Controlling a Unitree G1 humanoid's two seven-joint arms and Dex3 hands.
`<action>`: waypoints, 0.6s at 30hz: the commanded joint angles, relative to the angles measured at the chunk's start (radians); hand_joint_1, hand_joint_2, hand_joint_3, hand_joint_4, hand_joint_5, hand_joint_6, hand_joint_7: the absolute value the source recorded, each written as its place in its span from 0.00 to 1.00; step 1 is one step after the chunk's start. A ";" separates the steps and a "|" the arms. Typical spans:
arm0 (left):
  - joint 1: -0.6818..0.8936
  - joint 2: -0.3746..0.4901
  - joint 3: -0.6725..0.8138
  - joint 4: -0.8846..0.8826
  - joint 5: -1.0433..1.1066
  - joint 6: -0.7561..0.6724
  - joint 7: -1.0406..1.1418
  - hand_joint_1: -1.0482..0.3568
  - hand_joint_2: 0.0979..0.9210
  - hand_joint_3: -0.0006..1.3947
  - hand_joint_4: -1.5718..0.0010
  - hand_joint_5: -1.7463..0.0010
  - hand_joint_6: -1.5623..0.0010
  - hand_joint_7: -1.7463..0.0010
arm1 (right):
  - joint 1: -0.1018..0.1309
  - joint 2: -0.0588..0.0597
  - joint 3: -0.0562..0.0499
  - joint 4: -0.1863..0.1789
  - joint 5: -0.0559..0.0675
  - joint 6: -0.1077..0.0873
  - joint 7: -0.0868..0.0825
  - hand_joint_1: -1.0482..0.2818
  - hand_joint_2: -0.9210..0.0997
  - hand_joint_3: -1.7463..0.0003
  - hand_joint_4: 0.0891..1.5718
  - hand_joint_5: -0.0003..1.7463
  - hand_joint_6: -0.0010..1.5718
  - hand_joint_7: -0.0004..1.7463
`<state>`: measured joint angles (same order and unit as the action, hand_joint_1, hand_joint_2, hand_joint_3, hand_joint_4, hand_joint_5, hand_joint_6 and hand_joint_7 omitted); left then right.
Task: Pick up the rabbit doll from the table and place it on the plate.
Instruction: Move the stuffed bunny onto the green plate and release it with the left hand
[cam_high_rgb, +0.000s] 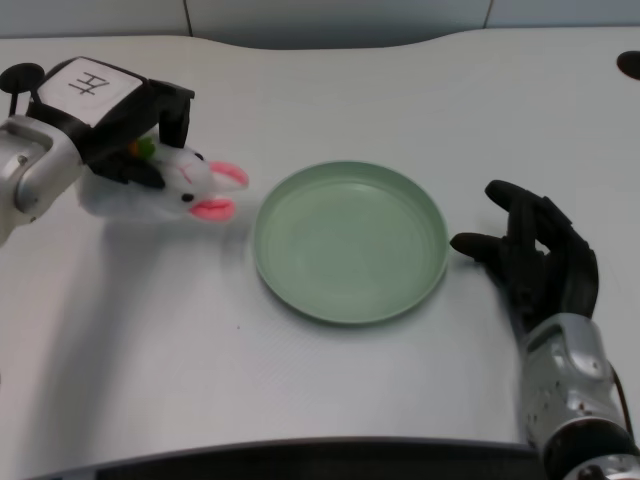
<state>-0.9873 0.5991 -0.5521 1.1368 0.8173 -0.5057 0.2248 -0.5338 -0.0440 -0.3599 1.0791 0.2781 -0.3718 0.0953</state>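
Right hand (535, 262) rests idle beside the plate (350, 290), leaving it free, while the left hand (125, 125) grips the rabbit (185, 185) from above, left of the plate and seemingly lifted, apparently ready for carrying across.

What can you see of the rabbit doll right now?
The rabbit doll looks like soft white plush, with pink ears pointing right toward the green plate, a dark eye, and a bit of orange and green near its neck. The left hand grips it from above, covering its front. It sits left of the plate, not on it. Whether it touches the table is unclear.
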 joint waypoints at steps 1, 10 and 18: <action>-0.040 0.028 0.017 -0.024 -0.012 -0.019 -0.009 0.64 0.97 0.01 0.45 0.00 0.60 0.01 | 0.011 0.010 -0.005 0.002 0.011 0.014 0.012 0.49 0.00 0.77 0.44 0.64 0.43 0.45; -0.071 -0.022 0.032 -0.081 -0.018 -0.025 -0.029 0.64 0.97 0.01 0.45 0.00 0.59 0.02 | 0.002 0.008 -0.002 0.011 0.003 0.022 -0.006 0.48 0.00 0.78 0.44 0.64 0.43 0.45; -0.077 -0.103 0.018 -0.127 -0.008 -0.051 -0.068 0.61 0.95 0.01 0.46 0.00 0.53 0.14 | 0.001 0.009 -0.001 0.022 0.000 0.009 -0.003 0.48 0.00 0.78 0.46 0.65 0.44 0.45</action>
<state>-1.0368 0.5095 -0.5272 1.0197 0.8114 -0.5582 0.1739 -0.5409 -0.0428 -0.3603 1.0877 0.2789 -0.3696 0.0956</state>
